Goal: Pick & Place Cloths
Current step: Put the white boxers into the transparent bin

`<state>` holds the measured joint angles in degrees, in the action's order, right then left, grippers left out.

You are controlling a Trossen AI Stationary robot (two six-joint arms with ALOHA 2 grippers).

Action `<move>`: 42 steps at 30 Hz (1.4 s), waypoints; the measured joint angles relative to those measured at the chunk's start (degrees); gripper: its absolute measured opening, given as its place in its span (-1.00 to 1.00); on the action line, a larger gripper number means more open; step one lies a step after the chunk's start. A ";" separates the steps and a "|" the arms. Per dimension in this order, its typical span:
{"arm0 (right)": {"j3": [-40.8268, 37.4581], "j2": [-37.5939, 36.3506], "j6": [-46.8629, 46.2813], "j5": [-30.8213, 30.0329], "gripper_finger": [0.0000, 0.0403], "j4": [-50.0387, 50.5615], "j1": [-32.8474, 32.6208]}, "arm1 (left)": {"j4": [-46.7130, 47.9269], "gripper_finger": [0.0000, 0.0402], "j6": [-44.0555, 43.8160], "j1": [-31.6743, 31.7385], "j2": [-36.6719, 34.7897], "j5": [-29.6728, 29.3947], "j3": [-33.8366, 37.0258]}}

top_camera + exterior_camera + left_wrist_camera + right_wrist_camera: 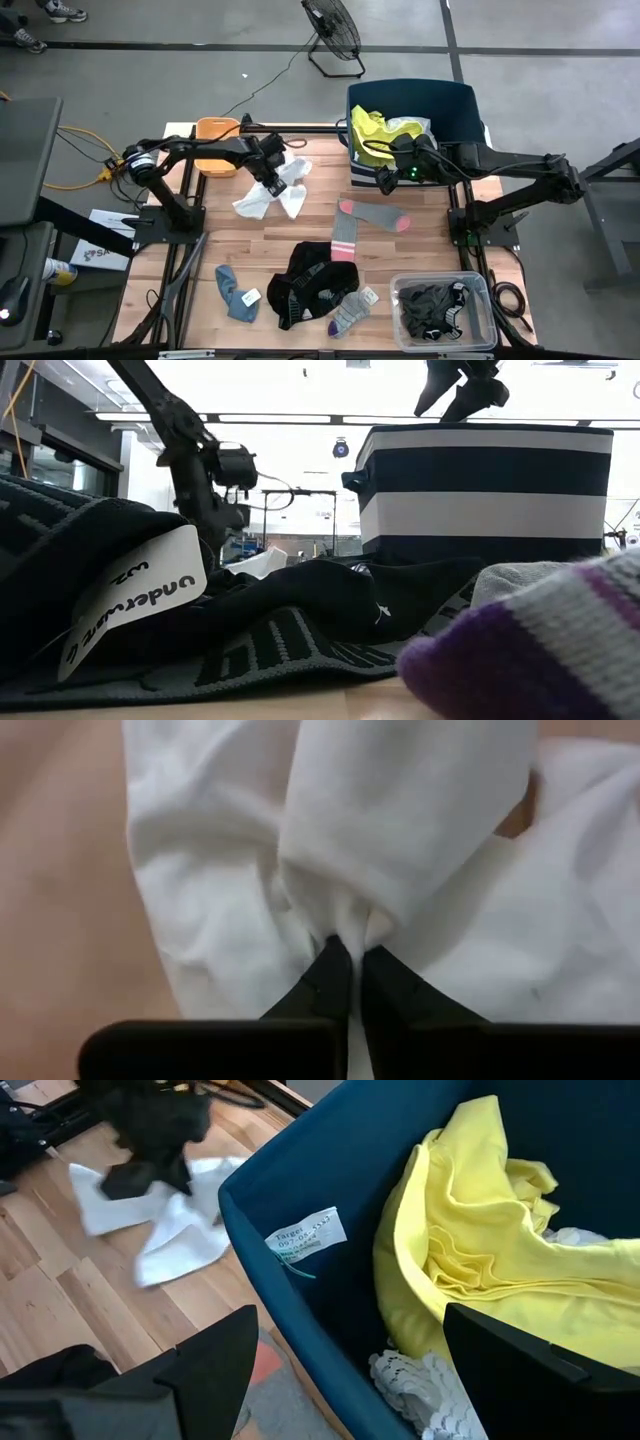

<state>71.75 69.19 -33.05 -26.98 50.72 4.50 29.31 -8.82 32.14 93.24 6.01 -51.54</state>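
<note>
Left claw: fingers pinched together on the white cloth, which lies crumpled on the worktop directly beneath it. Right claw: fingers spread apart, poised over the navy tub; neon yellow cloth inside, just ahead of it.

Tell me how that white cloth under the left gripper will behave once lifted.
Probably floppy: the crumpled white fabric cloth bunches into soft folds where the left gripper pinches it. Likely light, and its loose ends, spread on the wooden table, should dangle and drag.
</note>
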 joint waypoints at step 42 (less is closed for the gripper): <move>-0.02 14.71 36.06 6.03 0.54 -41.87 -11.24 | -9.05 -1.00 22.13 -28.46 -27.42 -12.39 -9.30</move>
<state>71.72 83.90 3.02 -20.95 8.85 -6.75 20.26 13.31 3.68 65.82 -6.38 -60.84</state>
